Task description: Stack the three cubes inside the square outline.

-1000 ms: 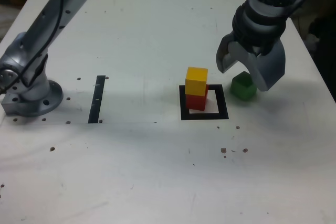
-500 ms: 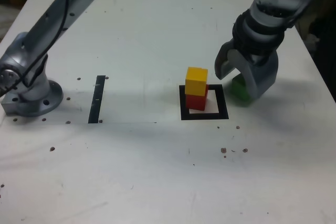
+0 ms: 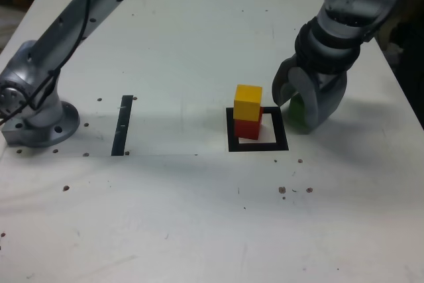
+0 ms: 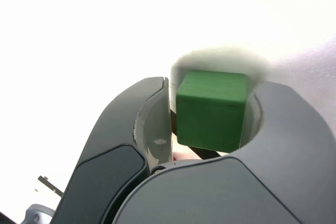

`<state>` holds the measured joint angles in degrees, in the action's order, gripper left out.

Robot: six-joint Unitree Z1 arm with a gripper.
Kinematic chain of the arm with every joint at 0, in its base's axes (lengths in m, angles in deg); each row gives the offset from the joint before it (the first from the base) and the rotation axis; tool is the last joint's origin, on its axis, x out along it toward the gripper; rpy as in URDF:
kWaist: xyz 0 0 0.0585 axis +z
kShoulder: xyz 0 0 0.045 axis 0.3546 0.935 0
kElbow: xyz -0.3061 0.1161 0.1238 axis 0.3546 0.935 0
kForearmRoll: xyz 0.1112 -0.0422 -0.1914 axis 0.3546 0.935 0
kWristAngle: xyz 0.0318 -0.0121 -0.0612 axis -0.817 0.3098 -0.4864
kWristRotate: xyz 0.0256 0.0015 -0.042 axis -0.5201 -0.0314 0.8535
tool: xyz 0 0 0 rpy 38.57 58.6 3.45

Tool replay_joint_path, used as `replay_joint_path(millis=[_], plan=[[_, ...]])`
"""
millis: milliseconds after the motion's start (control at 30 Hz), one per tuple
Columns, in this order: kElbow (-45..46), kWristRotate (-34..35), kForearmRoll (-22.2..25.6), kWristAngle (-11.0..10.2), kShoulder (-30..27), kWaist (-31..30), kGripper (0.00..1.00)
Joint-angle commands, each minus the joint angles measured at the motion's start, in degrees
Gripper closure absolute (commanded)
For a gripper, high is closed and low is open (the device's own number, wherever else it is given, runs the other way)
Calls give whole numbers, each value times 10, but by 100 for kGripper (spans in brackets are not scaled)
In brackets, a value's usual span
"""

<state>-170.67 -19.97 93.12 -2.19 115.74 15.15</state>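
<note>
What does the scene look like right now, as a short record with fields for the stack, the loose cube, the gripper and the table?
stack: yellow cube on red cube, inside the black square outline
loose cube: green cube, on the table just outside the outline, at the exterior view's right
gripper: gripper lowered over the green cube, fingers on either side of it, small gap on one side
table: white table with a thin black strip

Silver arm bent over, pincer pointing down at the worktop

The grey two-jawed pincer (image 3: 299, 112) hangs low at the exterior view's right, its curved jaws drawn in on either side of the small green matte cube (image 4: 211, 109); the wrist view shows one jaw against a cube face, the other jaw's contact unclear.
</note>
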Motion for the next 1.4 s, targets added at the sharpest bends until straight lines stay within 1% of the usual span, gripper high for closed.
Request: replay_joint_path(millis=[0, 167, 333, 433, 533, 600, 667, 767, 833, 900, 933, 1033, 1100, 1167, 1367], plan=[[-3, 3, -2, 3, 1, 2, 72], [-10, 6, 0, 6, -2, 3, 74], [-22, 11, 3, 2, -14, 3, 77], [-58, 12, 23, 0, -21, 3, 80], [-105, 15, 62, -2, -34, 3, 83], [-127, 22, 91, -7, -54, 3, 84], [-130, 34, 109, -13, -78, 3, 84], [-108, 71, 123, -19, -123, 3, 86], [-77, 113, 126, -20, -156, 3, 88], [-39, 166, 126, -15, -186, 3, 90], [-20, 194, 126, -8, -199, 3, 91], [35, 268, 126, 22, -226, 3, 92], [66, 305, 126, 41, -236, 2, 92], [90, 338, 126, 52, -243, 0, 92], [109, 394, 125, 53, -245, -9, 92]])
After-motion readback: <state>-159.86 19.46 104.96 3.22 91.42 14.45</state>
